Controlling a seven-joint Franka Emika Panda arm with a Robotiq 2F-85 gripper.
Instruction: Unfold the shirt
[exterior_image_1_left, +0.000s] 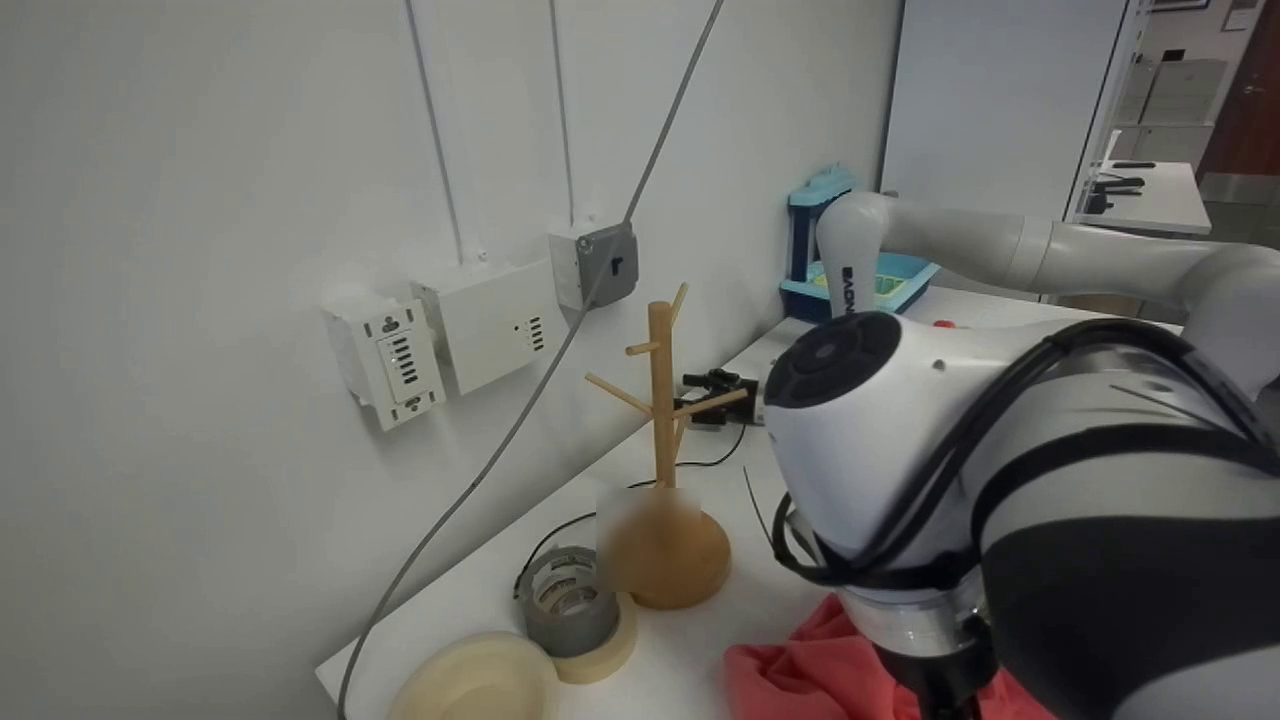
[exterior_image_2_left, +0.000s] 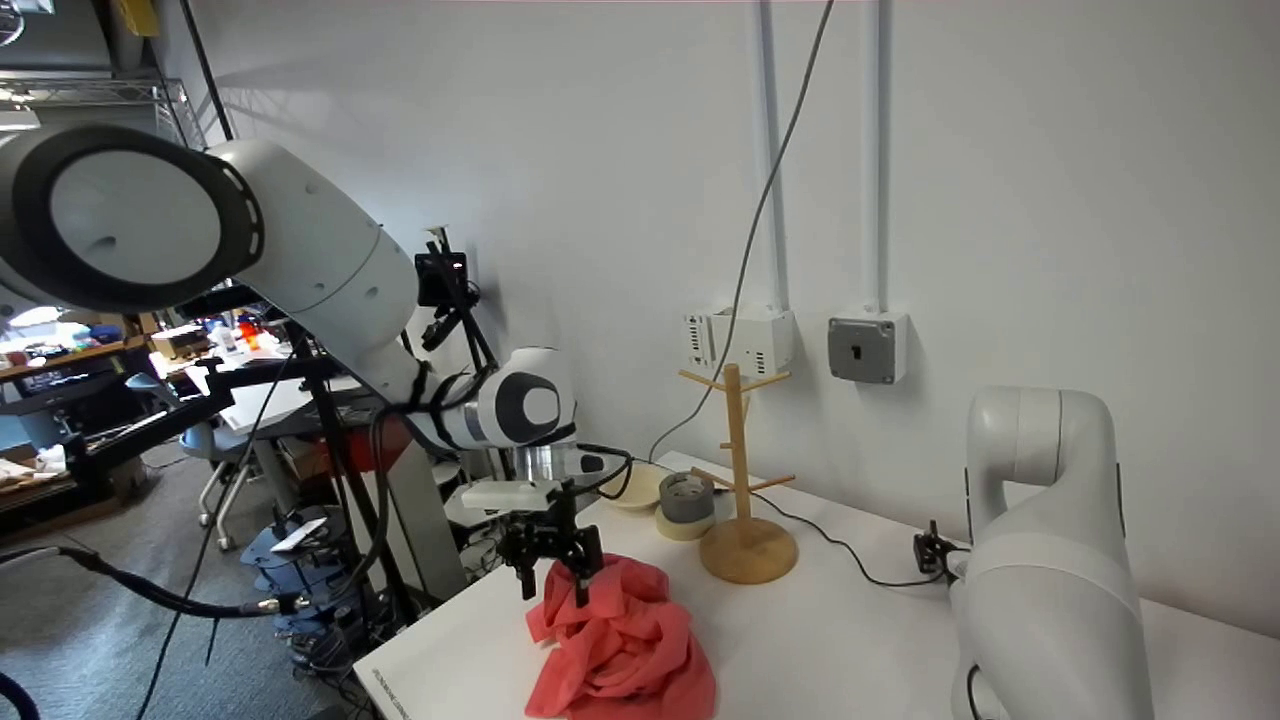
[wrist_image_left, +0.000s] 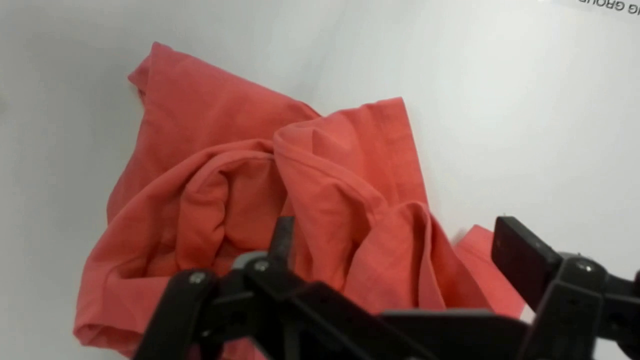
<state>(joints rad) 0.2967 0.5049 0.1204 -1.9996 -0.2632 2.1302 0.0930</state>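
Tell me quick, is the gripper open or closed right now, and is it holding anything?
Gripper: open, positioned over the crumpled red shirt, holding nothing.

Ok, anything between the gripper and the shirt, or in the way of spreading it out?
Nothing visible stands between the open gripper and the crumpled shirt below it. Spreading it toward the wall could be hampered, though: the wooden stand and stacked tape rolls sit apart from it on that side.
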